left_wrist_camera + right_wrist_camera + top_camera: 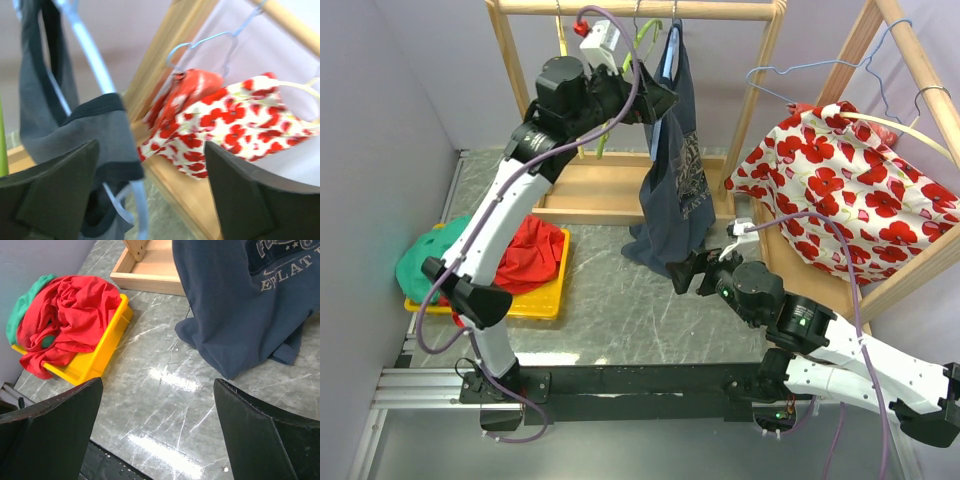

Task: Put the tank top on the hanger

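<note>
The navy tank top (675, 160) hangs from the rack on the light blue hanger (668, 60), its hem bunched on the table. My left gripper (663, 98) is up at the shoulder strap with its jaws open. In the left wrist view the hanger's arm (90, 50) and the dark strap (97, 130) lie just inside the left finger (50, 195), and the left gripper (150, 195) grips nothing. My right gripper (682, 272) hovers low by the hem, open. In the right wrist view the right gripper (160, 435) has bare table between its fingers, with the tank top (235, 305) ahead.
A wooden rack (620, 190) stands at the back with a lime green hanger (645, 35). A second wooden frame on the right carries poppy-print fabric (840, 170) and wire hangers (800, 75). A yellow bin (545, 295) at the left holds a red garment (530, 250) and a green garment (425, 255).
</note>
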